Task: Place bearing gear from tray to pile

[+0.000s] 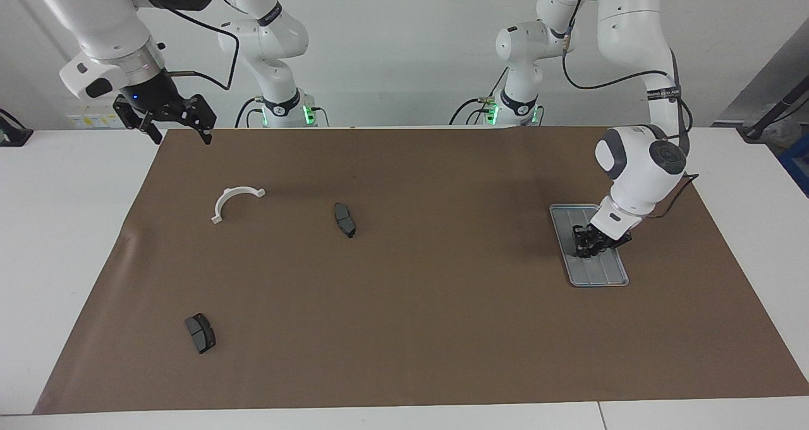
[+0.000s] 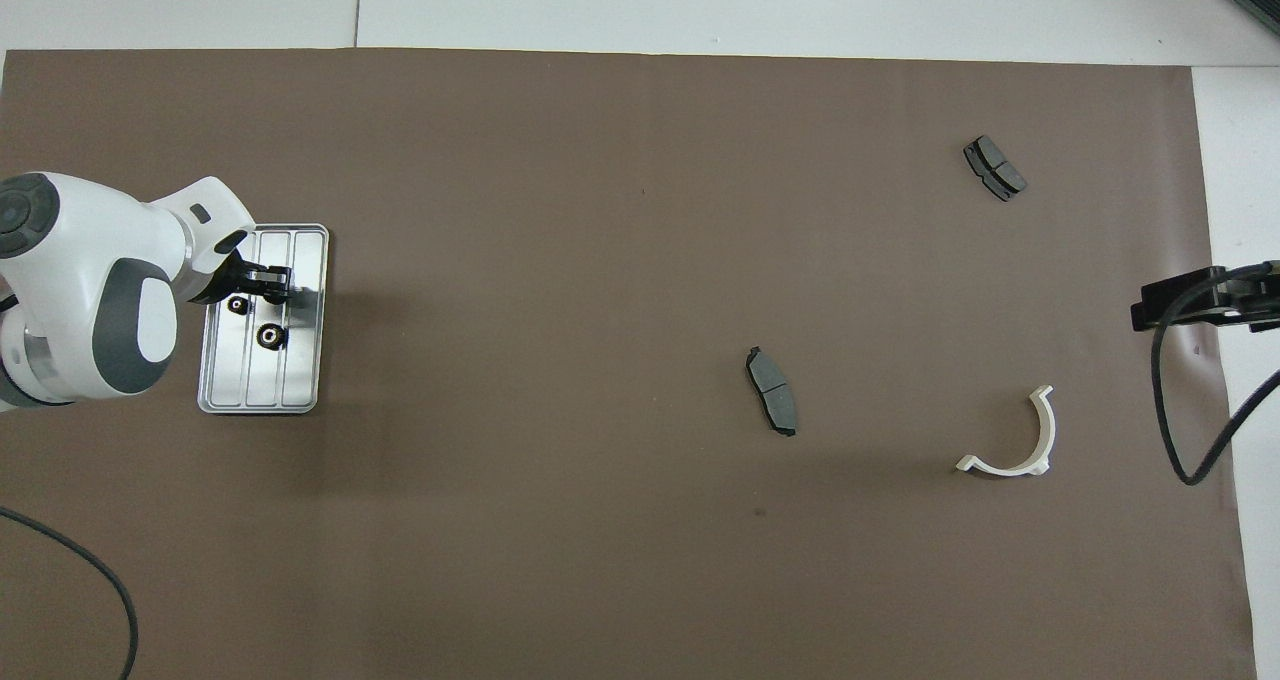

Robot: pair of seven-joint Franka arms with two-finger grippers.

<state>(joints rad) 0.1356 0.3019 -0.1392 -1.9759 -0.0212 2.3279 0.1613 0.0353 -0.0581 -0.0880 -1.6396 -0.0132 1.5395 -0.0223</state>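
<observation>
The silver ridged tray (image 1: 600,275) (image 2: 260,385) lies on the brown mat toward the left arm's end of the table. Two small black bearing gears (image 2: 238,305) (image 2: 268,336) rest on it. My left gripper (image 1: 584,251) (image 2: 268,295) hangs just above the tray's middle, fingers drawn close on a small dark bearing gear that they mostly hide. My right gripper (image 1: 182,138) (image 2: 1140,315) waits open and raised over the mat's edge at the right arm's end. The pile is out of view.
A white half-ring bracket (image 1: 237,190) (image 2: 1048,435) lies near the right arm's end. One dark brake pad (image 1: 344,219) (image 2: 772,390) lies mid-mat; another (image 1: 200,332) (image 2: 994,167) lies farther from the robots. A black cable (image 2: 60,550) crosses the mat's corner by the left arm.
</observation>
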